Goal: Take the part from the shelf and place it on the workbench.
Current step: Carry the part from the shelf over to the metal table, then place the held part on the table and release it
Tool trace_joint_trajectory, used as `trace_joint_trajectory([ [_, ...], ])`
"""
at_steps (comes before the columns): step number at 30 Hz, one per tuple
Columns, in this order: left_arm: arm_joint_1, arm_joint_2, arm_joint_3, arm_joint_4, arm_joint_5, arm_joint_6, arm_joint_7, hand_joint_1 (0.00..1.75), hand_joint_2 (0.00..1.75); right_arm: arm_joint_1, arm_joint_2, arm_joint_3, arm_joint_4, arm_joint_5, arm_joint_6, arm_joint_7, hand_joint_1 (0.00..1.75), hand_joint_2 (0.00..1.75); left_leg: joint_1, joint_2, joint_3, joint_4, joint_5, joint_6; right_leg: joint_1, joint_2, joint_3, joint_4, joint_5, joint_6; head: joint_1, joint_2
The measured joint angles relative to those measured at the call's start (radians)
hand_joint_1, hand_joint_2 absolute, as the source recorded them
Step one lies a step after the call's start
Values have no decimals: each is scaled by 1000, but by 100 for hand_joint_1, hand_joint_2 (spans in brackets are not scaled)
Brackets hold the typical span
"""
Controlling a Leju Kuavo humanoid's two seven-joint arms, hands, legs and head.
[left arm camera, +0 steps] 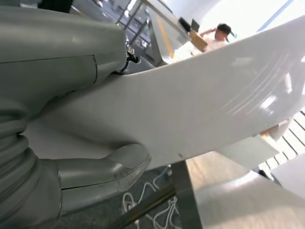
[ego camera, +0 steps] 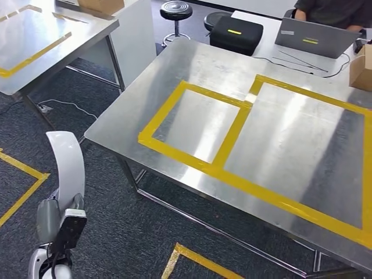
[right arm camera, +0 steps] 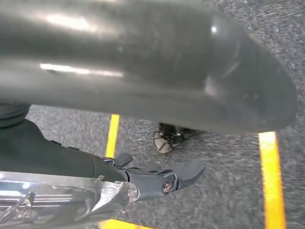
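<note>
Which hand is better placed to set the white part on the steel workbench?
Left: the left hand grips the white part beside the workbench; the right hand hangs over the carpet, holding nothing.

White curved part (left arm camera: 201, 100) — gripped by left hand (left arm camera: 54, 143).

workbench (ego camera: 281, 145): brushed metal, glossy, glossy yellow tape | part (left arm camera: 201, 100): smooth white plastic, slight sheen | left hand (left arm camera: 72, 119): matt grey plastic | floor (ego camera: 114, 226): rough dark carpet | box (ego camera: 360, 68) at 2 o'clock: matt cardboard
</note>
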Motion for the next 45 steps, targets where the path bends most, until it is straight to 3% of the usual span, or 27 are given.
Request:
trace_joint_trajectory([
  [2,-4,1,-9,0,1,5,0,175,175,7,0,0,0,5,0,0,0,0,-1,19,2,-1,-2,17,-3,3,-5,-4,-2,9,1,0],
  [3,-6,1,-14,0,2,9,-1,175,175,10,0,0,0,7,0,0,0,0,0,28,4,-2,-2,25,-3,-17,-10,8,-10,14,4,0],
  [4,-7,2,-20,0,4,14,-1,175,175,10,0,0,0,10,0,0,0,0,0,40,7,-4,-2,31,-2,-47,-24,41,-28,17,8,0],
  [6,-6,5,-34,0,7,19,-1,175,175,5,1,0,0,14,0,1,0,0,-2,65,11,-4,-6,39,0,-107,-81,158,-89,24,13,0],
  [8,-6,8,-44,0,8,21,-1,175,175,1,2,0,0,18,1,1,0,0,-5,92,16,-4,-12,40,-1,-126,-140,268,-127,27,13,0],
  [9,-7,9,-50,0,9,22,-1,175,175,1,2,0,0,20,1,1,0,0,-7,105,20,-4,-15,40,0,-128,-147,277,-119,26,13,0],
  [10,-9,10,-55,0,9,23,-1,175,175,2,2,0,0,21,1,1,0,0,-8,117,26,-4,-20,40,0,-132,-132,246,-92,23,13,0],
  [12,-13,11,-65,0,9,26,-1,175,175,2,2,0,0,24,0,0,0,0,-12,138,41,-4,-30,35,6,-163,-63,110,-22,13,14,0],
  [14,-17,12,-72,0,10,28,-1,175,175,-2,2,0,0,26,-1,0,0,0,-17,155,51,-4,-39,26,14,-190,-17,20,12,4,13,0],
  [15,-19,13,-76,0,11,29,-1,175,175,-3,2,0,0,26,-1,-1,0,0,-19,162,53,-5,-41,21,17,-191,-13,11,12,2,12,0],
  [17,-22,14,-82,0,13,29,-1,175,175,-1,2,0,0,26,-2,-1,0,0,-18,173,59,-10,-44,10,15,-170,-14,5,15,-6,12,0],
  [19,-26,16,-85,-1,19,29,-4,175,175,-1,2,-1,0,28,-4,0,0,0,-16,146,51,15,-65,-1,9,-151,-7,-6,19,-16,9,0],
  [21,-29,20,-89,0,27,29,-8,175,175,-4,2,-1,0,34,-11,3,0,0,-15,99,-3,121,-118,-6,4,-135,-2,-11,20,-23,3,0],
  [22,-30,22,-93,1,29,29,-9,175,175,-6,2,-1,0,39,-14,6,0,0,-15,88,-42,188,-144,-7,4,-127,-2,-11,19,-25,1,0],
  [23,-32,24,-98,2,29,28,-10,175,175,-7,2,-2,0,44,-17,9,0,0,-14,82,-76,241,-156,-8,4,-119,-1,-11,18,-26,0,0],
  [24,-35,25,-103,4,26,27,-10,175,175,-7,2,-2,0,49,-18,13,0,0,-14,81,-97,263,-148,-9,3,-111,0,-11,17,-26,0,0],
  [25,-40,26,-109,5,21,26,-9,175,175,-6,3,-2,0,55,-19,18,0,0,-14,80,-98,247,-119,-9,3,-105,3,-11,16,-25,0,0],
  [27,-58,27,-126,8,2,19,-2,175,175,-6,3,-2,0,67,-18,25,0,0,-11,77,-58,133,-35,-10,1,-94,8,-10,11,-19,-1,0],
  [29,-86,26,-151,12,-20,8,10,175,175,-8,3,-2,0,79,-15,30,0,0,-8,67,-17,27,9,-5,4,-86,5,0,4,-8,-3,0],
  [30,-99,24,-164,14,-28,4,16,175,175,-10,3,-2,0,83,-14,32,0,0,-7,63,-9,4,12,-3,7,-85,0,3,1,-8,-4,0],
  [33,-125,19,-190,17,-39,-1,27,175,175,-9,3,-2,0,86,-13,34,0,0,-8,61,-8,-3,11,4,10,-85,-4,0,-2,-33,1,0],
  [34,-131,19,-195,18,-40,-2,29,175,175,-9,3,-1,0,87,-12,34,0,0,-8,60,-8,-3,11,8,10,-85,-2,-2,0,-36,2,0],
  [41,-150,17,-217,27,-61,-13,37,175,175,-9,3,-1,0,102,-9,35,0,0,-11,61,-8,-3,11,19,7,-87,12,-20,11,2,2,0],
  [45,-215,2,-250,55,-140,-53,78,175,175,-15,3,5,0,132,-2,38,0,0,-11,60,-9,-3,12,21,6,-89,12,-21,11,10,1,0],
])
